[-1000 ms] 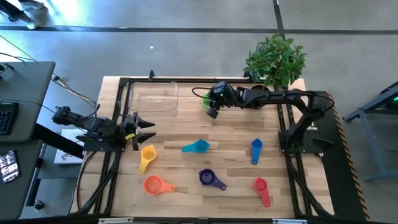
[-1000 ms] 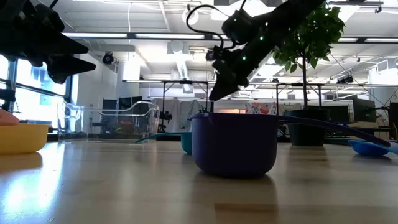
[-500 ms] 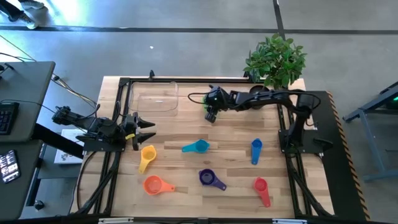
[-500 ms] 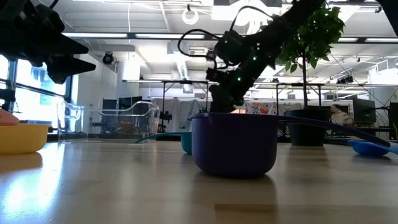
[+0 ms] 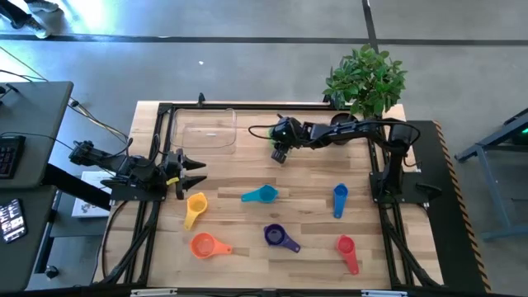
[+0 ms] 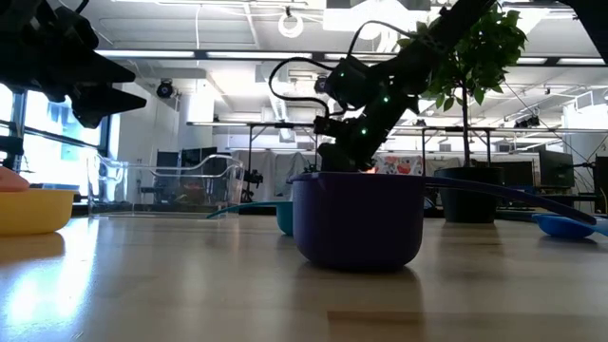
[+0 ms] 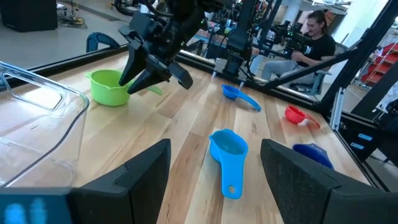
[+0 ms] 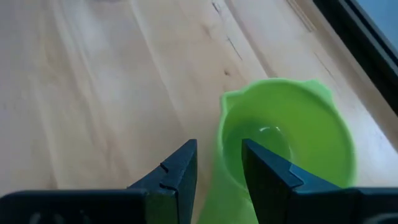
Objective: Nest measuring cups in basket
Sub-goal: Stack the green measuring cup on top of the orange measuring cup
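The green cup stands upright on the table's far middle, right of the clear basket. My right gripper is open and slants down over it. One finger is over the bowl and the other outside, with the cup's near wall and handle root between them; no touch shows. The yellow, light blue, dark blue, purple, orange and red cups lie scattered on the near half. My left gripper waits open at the left edge.
A potted plant stands at the far right corner, behind my right arm. A dark metal frame runs round the table's edges. Bare wood lies between the basket and the row of cups.
My right gripper has come down toward the green cup and a little toward the table's left edge, tipping further downward. Its fingers have stayed open. The cups and the basket have not moved.
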